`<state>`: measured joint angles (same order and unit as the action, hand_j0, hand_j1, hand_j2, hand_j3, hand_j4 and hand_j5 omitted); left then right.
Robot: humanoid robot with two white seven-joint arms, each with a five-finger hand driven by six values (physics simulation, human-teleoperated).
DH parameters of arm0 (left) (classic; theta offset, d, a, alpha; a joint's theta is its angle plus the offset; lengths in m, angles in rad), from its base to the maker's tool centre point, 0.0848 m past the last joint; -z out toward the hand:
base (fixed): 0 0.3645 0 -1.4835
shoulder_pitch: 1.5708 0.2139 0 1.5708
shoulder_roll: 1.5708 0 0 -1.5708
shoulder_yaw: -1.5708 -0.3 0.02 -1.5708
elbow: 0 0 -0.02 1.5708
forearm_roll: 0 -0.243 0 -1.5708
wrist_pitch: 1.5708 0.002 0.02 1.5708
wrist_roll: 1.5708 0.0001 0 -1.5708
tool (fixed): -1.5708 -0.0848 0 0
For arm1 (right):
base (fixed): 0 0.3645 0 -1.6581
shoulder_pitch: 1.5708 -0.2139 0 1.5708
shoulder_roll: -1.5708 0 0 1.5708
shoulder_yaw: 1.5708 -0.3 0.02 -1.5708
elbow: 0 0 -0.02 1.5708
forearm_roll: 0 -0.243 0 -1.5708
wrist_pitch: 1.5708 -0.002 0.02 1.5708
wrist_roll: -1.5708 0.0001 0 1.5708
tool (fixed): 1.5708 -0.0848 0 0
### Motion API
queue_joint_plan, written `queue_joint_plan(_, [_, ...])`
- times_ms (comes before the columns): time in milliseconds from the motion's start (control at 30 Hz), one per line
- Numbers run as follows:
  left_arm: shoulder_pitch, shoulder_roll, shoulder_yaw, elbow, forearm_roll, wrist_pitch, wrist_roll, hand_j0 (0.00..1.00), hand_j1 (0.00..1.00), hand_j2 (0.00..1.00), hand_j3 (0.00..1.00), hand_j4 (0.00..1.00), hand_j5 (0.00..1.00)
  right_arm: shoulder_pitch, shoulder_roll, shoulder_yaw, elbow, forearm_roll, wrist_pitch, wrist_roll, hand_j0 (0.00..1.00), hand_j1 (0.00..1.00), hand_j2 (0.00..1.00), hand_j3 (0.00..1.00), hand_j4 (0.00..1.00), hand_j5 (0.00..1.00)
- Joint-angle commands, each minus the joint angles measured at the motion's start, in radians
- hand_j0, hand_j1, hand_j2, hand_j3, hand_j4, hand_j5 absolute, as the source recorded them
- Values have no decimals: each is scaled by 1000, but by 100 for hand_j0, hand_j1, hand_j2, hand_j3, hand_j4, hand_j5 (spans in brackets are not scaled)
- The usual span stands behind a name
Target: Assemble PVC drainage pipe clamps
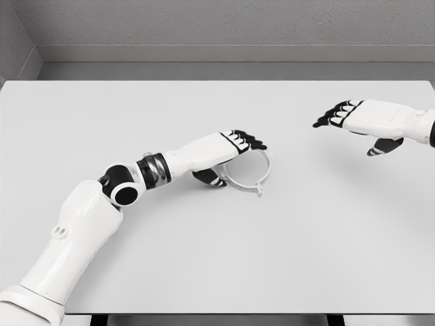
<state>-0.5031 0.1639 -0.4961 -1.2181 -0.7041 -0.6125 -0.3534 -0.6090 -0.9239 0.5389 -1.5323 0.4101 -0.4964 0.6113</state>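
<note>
Left hand (pixel 234 151) over a clamp (pixel 253 178) on the white counter (pixel 204 258).
Its fingers seem to grip the ring; right hand (pixel 353 117) hovers spread, holding nothing; grey wall behind.

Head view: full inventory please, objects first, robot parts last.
Pipe clamp: 1, pale grey ring, on the table near centre, partly under the left hand.
Table: 1, white, fills most of the view.
Wall: grey, behind the table's far edge.
Left hand: 1, white with black fingers, over the clamp's left side, thumb curled below; whether it grips the ring is unclear.
Right hand: 1, white with black fingers, at the right above the table, fingers extended, holding nothing.
</note>
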Motion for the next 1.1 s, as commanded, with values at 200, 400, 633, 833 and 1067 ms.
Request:
queue_joint_plan(200, [-5, -15, 1, 17, 8, 2, 1, 100, 100, 100, 100, 100, 100, 2, -1, 0, 0, -4, 2, 0, 100, 100, 100, 100, 100, 100])
queue_joint_plan(400, [-6, -15, 5, 17, 8, 2, 1, 100, 100, 100, 100, 100, 100, 0, -1, 0, 0, -4, 2, 0, 100, 100, 100, 100, 100, 100])
queue_joint_plan(633, [-25, -15, 5, 29, 8, 2, 1, 100, 100, 100, 100, 100, 100, 0, -1, 0, -2, -4, 2, 0, 100, 100, 100, 100, 100, 100])
queue_joint_plan(833, [-26, -27, 7, 42, 11, 2, 1, 100, 100, 100, 100, 100, 100, 0, -1, 0, -2, -4, 1, 0, 100, 100, 100, 100, 100, 100])
queue_joint_plan(1067, [-28, -30, 10, 43, 11, 2, 1, 100, 100, 100, 100, 100, 100, 2, -1, 0, -2, -4, 2, 0, 100, 100, 100, 100, 100, 100])
